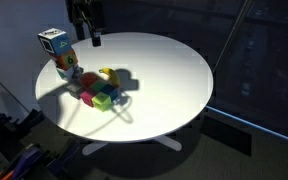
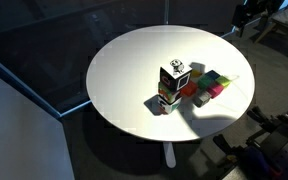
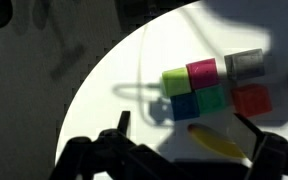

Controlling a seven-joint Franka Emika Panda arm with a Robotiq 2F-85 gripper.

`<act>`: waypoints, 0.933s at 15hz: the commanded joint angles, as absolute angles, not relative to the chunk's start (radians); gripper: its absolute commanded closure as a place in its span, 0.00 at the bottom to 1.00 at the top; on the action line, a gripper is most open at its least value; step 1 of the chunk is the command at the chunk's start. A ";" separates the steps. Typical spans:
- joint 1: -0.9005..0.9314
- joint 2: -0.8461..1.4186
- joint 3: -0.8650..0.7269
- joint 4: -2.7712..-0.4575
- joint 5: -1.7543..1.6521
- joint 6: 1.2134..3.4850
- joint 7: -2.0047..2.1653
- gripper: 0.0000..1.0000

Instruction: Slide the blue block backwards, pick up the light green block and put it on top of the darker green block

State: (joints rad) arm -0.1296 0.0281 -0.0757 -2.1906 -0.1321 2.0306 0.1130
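Gripper [image 1: 90, 36]: hangs over the upper-left rim of the round white table [image 1: 174, 80] in an exterior view, jaws spread wide with nothing between them. In the wrist view the gripper [image 3: 182, 128] comes in from the bottom edge. Its dark fingers [image 3: 123, 122] are blurred, cut off below, and clear of every object.

Blocks, wrist view, right of centre, lying on the table in two rows:
- Upper row, left to right: light green block [image 3: 176, 80], magenta block [image 3: 202, 72], grey block [image 3: 244, 65]. The first two touch; the grey one does not touch the magenta.
- Lower row: blue block [image 3: 184, 105] directly under the light green one, darker green block [image 3: 213, 98] touching its right face, red block [image 3: 252, 101] further right.
- Nothing is stacked on the darker green block.

Banana [image 3: 219, 142]: lies tilted just below the lower row, between the two fingers. Its lower right end runs into the dark shape of the right-hand finger.

Exterior views: the cluster is small but single blocks can be told apart. A patterned box [image 1: 52, 42] stands raised at the cluster's left end, and what carries it is unclear. It also shows near the table's middle [image 2: 174, 73]. In that view the gripper can be made out, dark, in the upper right corner
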 commanded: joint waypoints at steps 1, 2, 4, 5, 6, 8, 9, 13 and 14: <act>-0.131 0.104 -0.102 -2.119 -0.143 2.034 0.075 0.00; -0.132 0.124 -0.108 -2.105 -0.142 2.034 0.076 0.00; -0.134 0.160 -0.119 -2.078 -0.139 2.033 0.074 0.00; -0.135 0.178 -0.124 -2.064 -0.136 2.031 0.075 0.00; -0.135 0.195 -0.128 -2.049 -0.135 2.029 0.076 0.00; -0.136 0.234 -0.134 -2.019 -0.130 2.031 0.075 0.00; -0.136 0.252 -0.136 -2.004 -0.129 2.033 0.077 0.00; -0.135 0.316 -0.134 -1.962 -0.117 2.075 0.071 0.00; -0.136 0.327 -0.132 -1.959 -0.113 2.098 0.065 0.00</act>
State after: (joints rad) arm -0.1307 0.2821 -0.1338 -2.0050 -0.1310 2.0645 0.0955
